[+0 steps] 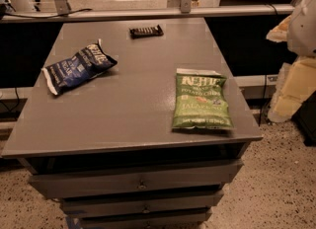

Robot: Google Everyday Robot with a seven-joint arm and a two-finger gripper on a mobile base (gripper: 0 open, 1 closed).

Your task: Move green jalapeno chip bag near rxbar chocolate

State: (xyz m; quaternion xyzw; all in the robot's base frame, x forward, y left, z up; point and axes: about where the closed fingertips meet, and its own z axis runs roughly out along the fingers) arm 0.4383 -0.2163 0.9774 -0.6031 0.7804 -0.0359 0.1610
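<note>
The green jalapeno chip bag (201, 101) lies flat on the front right of the grey table top (138, 109), with its pale top edge facing the back. The rxbar chocolate (146, 31), a small dark bar, lies at the back middle of the table, well apart from the green bag. A white and pale part of my arm (299, 40) shows at the right edge of the view, off the table and beside it. My gripper itself is partly in view. Nothing is held in view.
A dark blue chip bag (78, 67) lies on the left of the table, tilted. Drawers (138, 182) sit below the table's front edge. A rail (148, 13) runs behind the table. Speckled floor lies to the right.
</note>
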